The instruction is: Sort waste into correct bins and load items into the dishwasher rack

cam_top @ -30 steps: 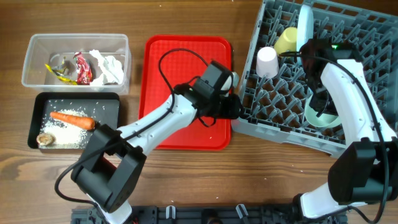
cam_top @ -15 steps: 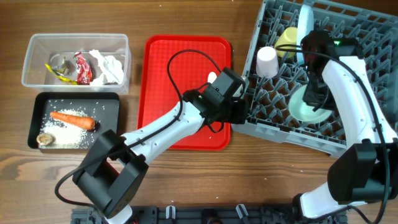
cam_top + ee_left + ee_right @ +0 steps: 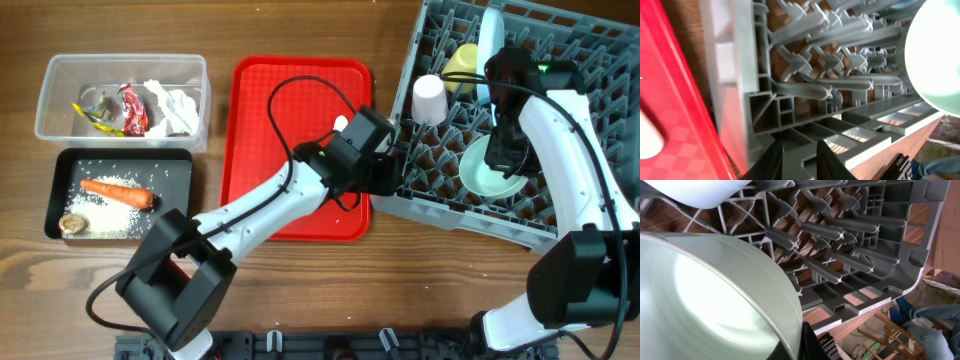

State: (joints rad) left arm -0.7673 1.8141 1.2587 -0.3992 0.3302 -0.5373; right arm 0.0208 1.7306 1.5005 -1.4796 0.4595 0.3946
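From where I stand it's the loading step, and the sorting looks done. Well off to the left of the dishwasher rack [image 3: 580, 90], the clear tub [image 3: 60, 75] holds the wrappers [image 3: 132, 108] and tissue [image 3: 175, 105]. The black tray [image 3: 175, 190] holds the carrot [image 3: 117, 191], rice [image 3: 100, 205] and brown lump [image 3: 71, 224].

Inside the rack the white plate [image 3: 490, 40] stands on edge at the far side, with the yellow cup [image 3: 460, 62] and the small white cup [image 3: 430, 100] toward the left wall. The right gripper [image 3: 497, 150] seems clamped on the rim of a pale bowl [image 3: 480, 178], which is tilted on its edge among the pegs near the rack's middle.

The left gripper [image 3: 797, 162] sits at the rack's left wall with its fingers parted and nothing between them. A white piece [image 3: 341, 124] lies on the red tray [image 3: 260, 120] just left of the rack, mostly under that arm. It may be the spoon, but I can't be sure.

Next, I'd say the bowl needs settling between pegs so it leans steady before the grip lets go. The left arm would then have to back off the rack wall and pinch that white piece low and flat
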